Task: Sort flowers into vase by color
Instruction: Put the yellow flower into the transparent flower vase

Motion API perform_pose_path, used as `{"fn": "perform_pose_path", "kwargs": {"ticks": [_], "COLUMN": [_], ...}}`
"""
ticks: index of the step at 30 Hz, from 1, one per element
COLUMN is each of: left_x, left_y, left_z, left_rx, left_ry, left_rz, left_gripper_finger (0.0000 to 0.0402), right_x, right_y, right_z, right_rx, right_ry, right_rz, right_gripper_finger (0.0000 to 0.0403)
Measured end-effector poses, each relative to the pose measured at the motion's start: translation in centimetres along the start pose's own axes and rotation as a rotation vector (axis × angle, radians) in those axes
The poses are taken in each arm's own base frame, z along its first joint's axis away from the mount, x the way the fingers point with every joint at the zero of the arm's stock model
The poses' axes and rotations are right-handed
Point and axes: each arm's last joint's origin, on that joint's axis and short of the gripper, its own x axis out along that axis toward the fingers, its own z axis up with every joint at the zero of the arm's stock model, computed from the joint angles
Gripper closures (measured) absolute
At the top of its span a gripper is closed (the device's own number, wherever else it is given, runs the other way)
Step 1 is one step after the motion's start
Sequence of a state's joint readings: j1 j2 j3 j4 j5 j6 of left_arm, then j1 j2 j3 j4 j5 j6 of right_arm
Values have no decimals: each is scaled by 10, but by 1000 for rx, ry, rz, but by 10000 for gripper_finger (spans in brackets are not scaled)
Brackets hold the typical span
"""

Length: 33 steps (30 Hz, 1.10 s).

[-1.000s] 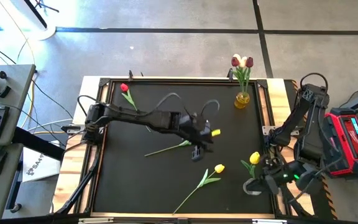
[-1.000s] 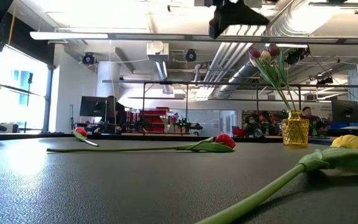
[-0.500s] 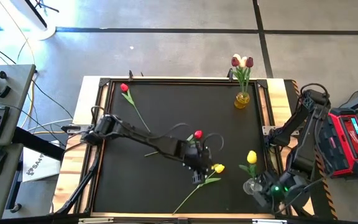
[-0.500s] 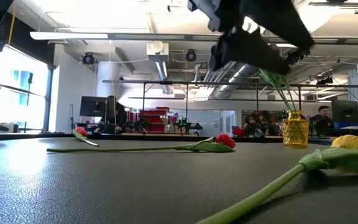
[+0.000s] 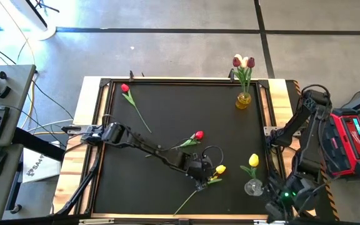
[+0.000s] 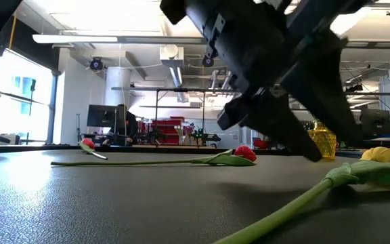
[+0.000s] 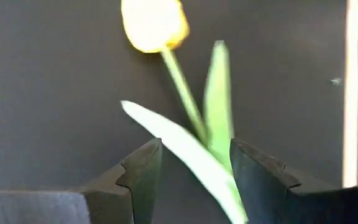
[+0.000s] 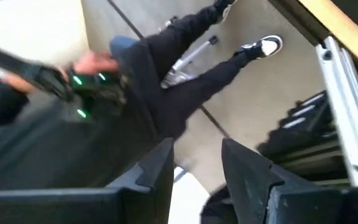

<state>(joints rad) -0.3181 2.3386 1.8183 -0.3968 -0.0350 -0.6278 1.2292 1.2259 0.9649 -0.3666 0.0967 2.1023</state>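
While the sorting is being carried on, the bench (image 5: 105, 156) is being read from its left side across. Far left, a red tulip (image 5: 125, 88) is lying alone near the back corner, well apart from the action. Toward the middle, a second red tulip (image 5: 198, 135) is lying flat, its stem trailing leftward.

Just beside it, the left hand (image 5: 204, 177) is being lowered over the yellow tulip (image 5: 220, 169) lying at the front of the bench. In the left wrist view the fingers (image 7: 138, 177) are being held apart, with the green stem (image 7: 182, 84) and its leaves running between them; nothing is being gripped yet. The stem seems to be the target rather than the head, presumably so the flower can be lifted upright and dropped stem-first. In the low view the arm is filling the picture over that stem.

Further right, a clear glass vase (image 5: 252, 186) is already carrying one yellow bloom (image 5: 254, 160), so the yellow flower is likely being sent there. At the back right, an amber vase (image 5: 244, 99) is holding two dark red heads with cream between them.

Far right, the right hand (image 8: 194, 162) is being parked off the bench edge, its fingers parted and empty, with a person's legs seen beyond it. The red tulip's stem is lying close to the left arm and could be brushed.
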Motion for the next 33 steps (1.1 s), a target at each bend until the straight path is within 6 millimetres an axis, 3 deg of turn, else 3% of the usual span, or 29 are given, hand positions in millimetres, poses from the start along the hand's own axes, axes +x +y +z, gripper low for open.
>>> {"fn": "perform_pose_path", "kwargs": {"ticks": [7, 14, 33], "left_x": [-8, -2, 11], "left_y": [-16, -24, -28], "left_z": [-5, -23, -41], "left_rx": [-76, -61, -8], "left_ry": [-13, 9, 77], "left_rz": [-24, 44, 56], "left_gripper_finger": [225, 225, 235], "right_x": [-3, -6, -6], "right_y": [-19, -32, -33], "right_z": [-9, -4, -1], "right_rx": [-199, -244, -254], "right_ry": [3, -25, -80], "right_rz": [-129, -278, -275], "right_gripper_finger": [279, 279, 279]}}
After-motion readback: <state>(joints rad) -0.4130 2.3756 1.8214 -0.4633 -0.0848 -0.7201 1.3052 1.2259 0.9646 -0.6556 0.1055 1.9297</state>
